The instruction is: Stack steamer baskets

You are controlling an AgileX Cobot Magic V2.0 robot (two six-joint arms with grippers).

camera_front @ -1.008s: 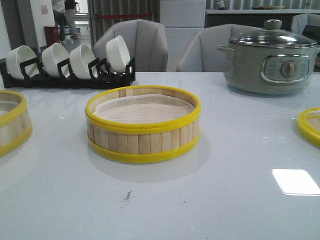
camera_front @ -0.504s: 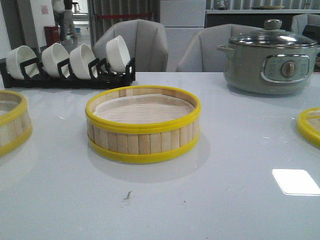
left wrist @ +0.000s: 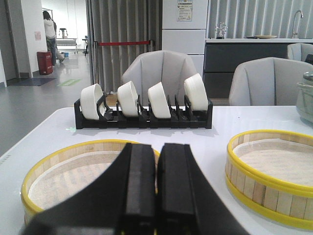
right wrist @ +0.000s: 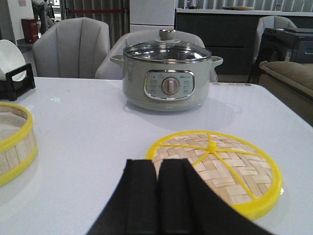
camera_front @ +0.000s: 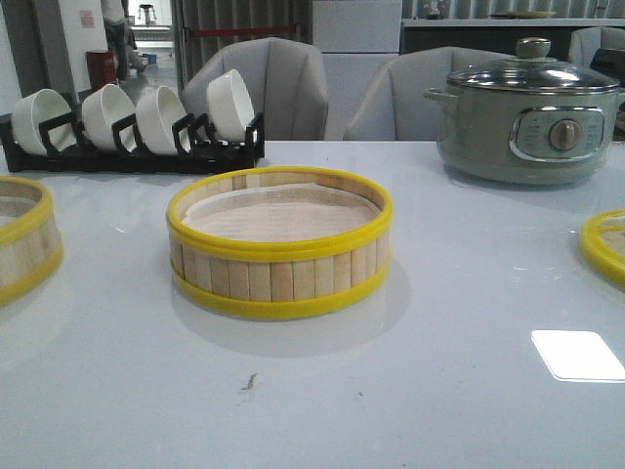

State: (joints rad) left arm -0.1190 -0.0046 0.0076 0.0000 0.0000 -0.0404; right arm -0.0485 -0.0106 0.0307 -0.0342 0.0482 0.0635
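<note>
One steamer basket [camera_front: 279, 242] with pale slats and yellow rims stands in the middle of the white table [camera_front: 439, 391]. A second basket [camera_front: 21, 234] sits at the left edge; in the left wrist view it is the near basket [left wrist: 73, 166], with the middle basket [left wrist: 274, 171] beyond to one side. The woven lid [right wrist: 217, 169] with a yellow knob lies flat at the right; only its rim [camera_front: 605, 244] shows in the front view. My left gripper [left wrist: 156, 152] is shut and empty over the left basket's near rim. My right gripper [right wrist: 158, 166] is shut and empty beside the lid.
A black rack [camera_front: 137, 147] holding several white bowls stands at the back left. A grey-green electric pot [camera_front: 532, 117] with a glass lid stands at the back right. Grey chairs [camera_front: 269, 88] are behind the table.
None on the table; only a person in the far background has shifted.
</note>
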